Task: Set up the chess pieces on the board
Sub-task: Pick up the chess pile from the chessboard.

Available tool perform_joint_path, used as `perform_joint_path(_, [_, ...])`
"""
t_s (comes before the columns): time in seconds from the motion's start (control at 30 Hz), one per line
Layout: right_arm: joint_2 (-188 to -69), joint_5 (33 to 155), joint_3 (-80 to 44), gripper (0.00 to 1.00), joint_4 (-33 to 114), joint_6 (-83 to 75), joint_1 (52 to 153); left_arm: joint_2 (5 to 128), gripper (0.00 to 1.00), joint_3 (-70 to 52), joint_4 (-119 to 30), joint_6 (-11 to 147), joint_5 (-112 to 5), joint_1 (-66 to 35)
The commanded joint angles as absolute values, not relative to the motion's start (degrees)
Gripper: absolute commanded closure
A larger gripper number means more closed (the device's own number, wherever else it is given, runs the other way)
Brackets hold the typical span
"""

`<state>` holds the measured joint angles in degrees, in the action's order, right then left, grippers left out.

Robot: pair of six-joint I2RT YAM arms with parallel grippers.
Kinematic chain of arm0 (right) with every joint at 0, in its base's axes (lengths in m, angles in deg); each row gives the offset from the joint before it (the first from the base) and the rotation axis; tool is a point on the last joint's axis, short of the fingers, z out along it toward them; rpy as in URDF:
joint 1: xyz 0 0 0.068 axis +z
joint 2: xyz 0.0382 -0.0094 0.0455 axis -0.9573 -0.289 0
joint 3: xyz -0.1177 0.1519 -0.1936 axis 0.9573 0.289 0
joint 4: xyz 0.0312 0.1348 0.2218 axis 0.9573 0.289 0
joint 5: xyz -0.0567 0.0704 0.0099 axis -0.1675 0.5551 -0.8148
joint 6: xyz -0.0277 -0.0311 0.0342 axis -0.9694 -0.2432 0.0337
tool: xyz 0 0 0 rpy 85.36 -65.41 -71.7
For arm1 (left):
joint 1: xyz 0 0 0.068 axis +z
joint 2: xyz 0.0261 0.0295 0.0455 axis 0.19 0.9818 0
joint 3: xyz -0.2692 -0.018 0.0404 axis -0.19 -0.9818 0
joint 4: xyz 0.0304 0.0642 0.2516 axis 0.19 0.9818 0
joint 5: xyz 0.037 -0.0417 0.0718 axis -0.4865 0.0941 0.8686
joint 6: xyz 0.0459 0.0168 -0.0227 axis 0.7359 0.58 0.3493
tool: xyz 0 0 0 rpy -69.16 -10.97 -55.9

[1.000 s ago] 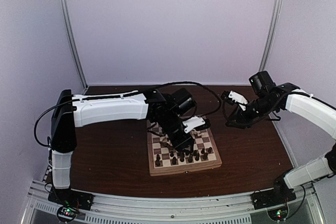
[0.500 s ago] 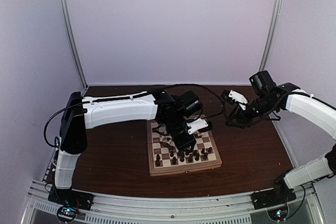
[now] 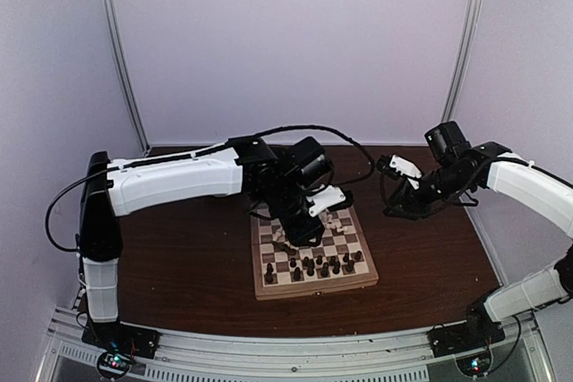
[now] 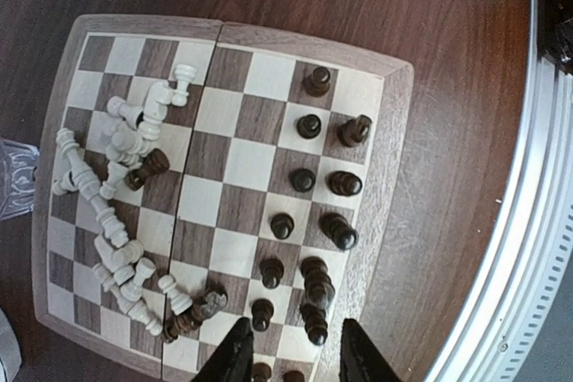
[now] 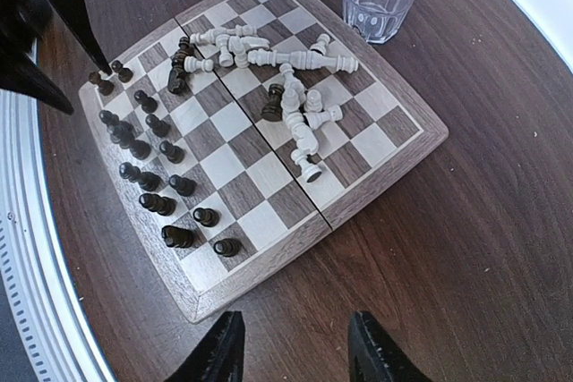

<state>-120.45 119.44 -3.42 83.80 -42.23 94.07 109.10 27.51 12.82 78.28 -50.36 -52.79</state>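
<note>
White-shelled arms [image 3: 179,183], black joints [image 3: 97,216] and cables [image 3: 313,128], possibly small lights [image 3: 112,363] at bases [image 3: 125,339].

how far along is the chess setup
About half. Done: most dark pieces stand in two rows along one edge of the board. In hand: nothing; the left fingers and right fingers are open and empty. To do: the white pieces lie heaped on the other half, a few dark strays among them.

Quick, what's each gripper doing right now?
Left gripper: open, holding nothing.
Right gripper: open, holding nothing.
</note>
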Motion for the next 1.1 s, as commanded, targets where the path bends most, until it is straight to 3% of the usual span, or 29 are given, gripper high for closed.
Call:
perform_joint_path(0.0, [-120.34,123.10,-2.94,0.58,85.07,-44.57,93.86,103.01,0.66,23.12,9.47,76.05,-48.58,-49.83])
perform_joint_path(0.17, [-120.49,123.31,-2.99,0.58,85.53,-44.95,93.86,103.04,0.67,19.22,7.53,69.85,-52.03,-42.26])
perform_joint_path(0.33, [-120.48,123.32,-2.78,0.59,85.62,-45.19,93.86,105.50,0.65,18.81,8.72,67.79,-53.16,-40.85])
perform_joint_path(0.53, [-121.07,123.57,-2.81,0.58,85.77,-45.46,93.86,107.40,0.63,18.44,12.50,77.17,-49.69,-40.47])
perform_joint_path(0.77, [-121.53,123.59,-2.98,0.59,86.03,-45.68,93.86,109.79,0.67,18.60,14.25,86.64,-56.37,-40.11])
perform_joint_path(1.07, [-122.06,123.72,-2.98,0.58,86.13,-45.95,93.86,113.49,0.61,19.78,14.60,89.94,-55.79,-40.11])
